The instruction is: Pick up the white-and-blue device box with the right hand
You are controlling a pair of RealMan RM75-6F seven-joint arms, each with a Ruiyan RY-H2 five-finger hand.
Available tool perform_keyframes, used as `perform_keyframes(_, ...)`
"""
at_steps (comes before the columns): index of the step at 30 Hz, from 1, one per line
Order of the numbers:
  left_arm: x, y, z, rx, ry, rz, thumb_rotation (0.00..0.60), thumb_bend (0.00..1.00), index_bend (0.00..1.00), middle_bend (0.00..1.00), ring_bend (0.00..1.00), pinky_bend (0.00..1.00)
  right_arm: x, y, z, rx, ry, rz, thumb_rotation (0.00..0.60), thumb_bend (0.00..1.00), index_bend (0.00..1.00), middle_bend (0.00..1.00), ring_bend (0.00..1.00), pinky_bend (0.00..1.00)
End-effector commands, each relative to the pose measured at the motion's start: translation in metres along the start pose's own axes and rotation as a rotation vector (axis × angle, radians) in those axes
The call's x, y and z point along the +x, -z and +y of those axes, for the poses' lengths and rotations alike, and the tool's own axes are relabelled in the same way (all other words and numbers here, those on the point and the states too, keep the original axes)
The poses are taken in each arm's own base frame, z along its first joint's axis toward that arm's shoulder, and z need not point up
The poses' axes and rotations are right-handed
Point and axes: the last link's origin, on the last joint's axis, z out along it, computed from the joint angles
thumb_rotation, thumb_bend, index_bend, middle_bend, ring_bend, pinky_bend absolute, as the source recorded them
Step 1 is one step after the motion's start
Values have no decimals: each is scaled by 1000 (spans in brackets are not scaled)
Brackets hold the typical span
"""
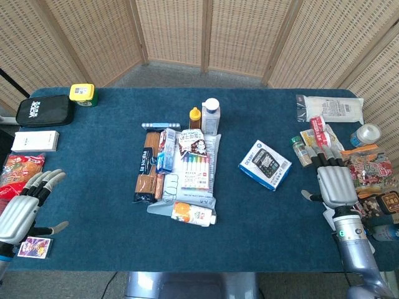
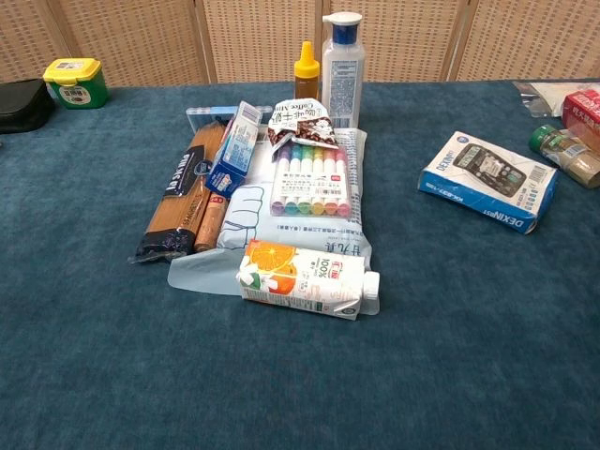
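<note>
Device box (image 1: 265, 164) lies flat on the blue table (image 1: 262, 230), right of centre, tilted, printed face up, untouched; in the chest view it sits at right, just left of a spice jar (image 2: 565, 154). Right hand (image 1: 335, 180) is over the table's right edge, just right of the box and apart from it, fingers straight and spread, pointing away from the robot, holding nothing. Its fingertips reach close to a spice jar (image 1: 301, 151) and a red-white packet (image 1: 325, 134). Left hand (image 1: 25, 202) is at the near left corner, fingers apart and extended, thumb out, empty; a small card pack (image 1: 35, 246) lies just below it. Neither hand shows in the chest view. Centre cluster: spaghetti packs (image 1: 145, 171), a blue-white carton (image 1: 166, 151), a marker set (image 1: 196, 171) on a plastic bag (image 1: 209, 149), a coffee sachet (image 1: 192, 143), a juice carton (image 1: 194, 214) on its side at the near end. Behind them a yellow-capped bottle (image 1: 195, 117) and a clear bottle (image 1: 211, 116) stand upright. Far left: black pouch (image 1: 44, 111), yellow-lidded tub (image 1: 81, 93), white box (image 1: 35, 141), snack bag (image 1: 19, 169). Far right: white bag (image 1: 330, 108), white-topped jar (image 1: 366, 134), snack packets (image 1: 374, 177)
</note>
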Motion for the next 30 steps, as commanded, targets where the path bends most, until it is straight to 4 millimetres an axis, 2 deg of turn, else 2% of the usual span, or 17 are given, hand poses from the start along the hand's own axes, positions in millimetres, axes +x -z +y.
perform_keyframes(1, -1, -1, 0, -1, 5, -4, 600, 183, 0, 0, 0, 0, -2, 0, -1, 1, -13, -8, 600, 0, 0, 16, 0, 0)
perform_keyframes(14, 6, 0, -1, -8, -2, 9, 600, 183, 0, 0, 0, 0, -5, -3, -9, 38, -26, -83, 600, 0, 0, 0, 0, 0)
perform_keyframes(18, 10, -4, -1, -18, -1, 14, 600, 183, 0, 0, 0, 0, -5, -10, -19, 69, -2, -138, 597, 0, 0, 0, 0, 0)
perform_keyframes(23, 15, -8, 2, -41, -16, 22, 600, 183, 0, 0, 0, 0, -5, -25, -38, 71, 7, -274, 510, 0, 0, 0, 0, 0)
perform_keyframes(30, 16, -6, 0, -45, -16, 22, 600, 184, 0, 0, 0, 0, -13, -51, -67, 58, -15, -343, 508, 0, 0, 0, 0, 0)
